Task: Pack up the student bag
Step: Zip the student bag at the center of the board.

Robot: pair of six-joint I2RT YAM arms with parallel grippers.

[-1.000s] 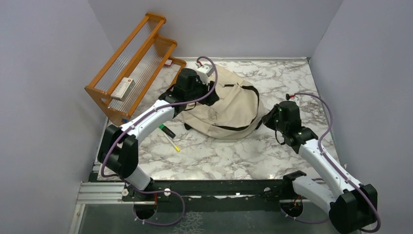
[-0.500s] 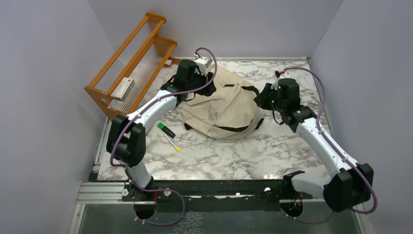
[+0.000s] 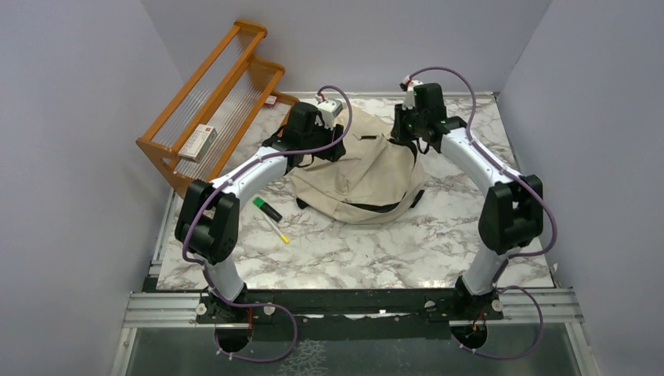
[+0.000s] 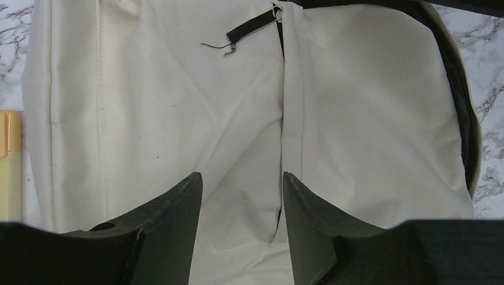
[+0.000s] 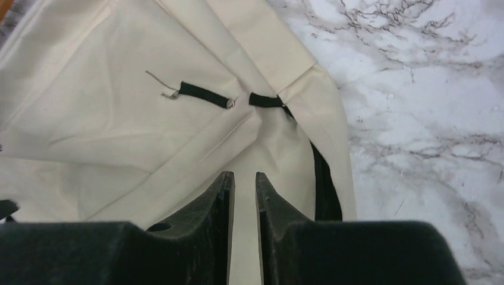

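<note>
Softly rumpled cream canvas student bag

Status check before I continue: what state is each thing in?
Bag: slumped on table, zipper pulls nearly meeting.
Left gripper: open, over bag.
Right gripper: barely open, nothing held, over bag.
Marker: lying on table.
Pen: lying beside marker.
Box: on rack.
</note>
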